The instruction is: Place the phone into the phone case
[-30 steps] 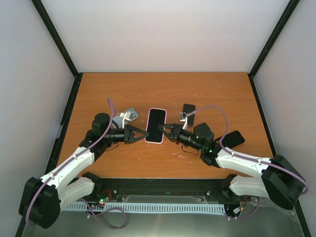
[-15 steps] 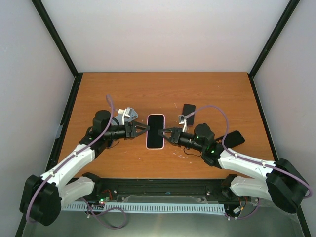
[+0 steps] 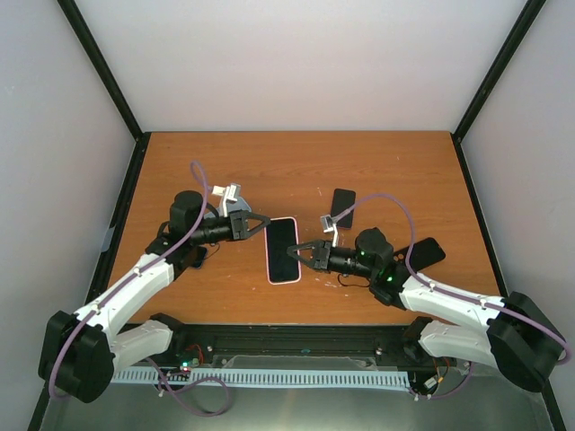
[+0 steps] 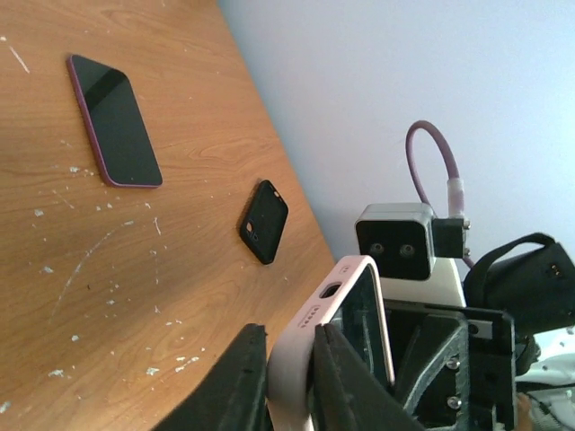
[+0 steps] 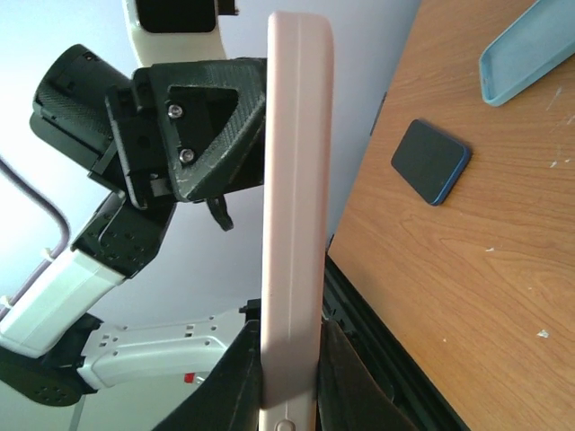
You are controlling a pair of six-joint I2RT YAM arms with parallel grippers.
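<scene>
White walls (image 3: 296,63) and black frame posts (image 3: 101,70) are enclosing an orange-brown wooden desk (image 3: 386,162), its grain showing pale scratches and flecks. Near the front middle, the left fingers (image 4: 238,382) and right fingers (image 5: 232,386) are both clenching a pink phone case (image 5: 292,224) from opposite sides, and it is appearing lifted off the wood. The phone (image 3: 283,250) is sitting inside it, dark glass facing up. Smooth, rounded pink edging is running between each pair of black fingers. Bare wood is stretching behind toward the far wall. A purple-edged phone (image 4: 115,121) and a black phone (image 4: 265,222) are lying flat to the right, a blue-edged phone (image 5: 431,162) and a light blue case (image 5: 530,49) to the left, all apart from the grasp
</scene>
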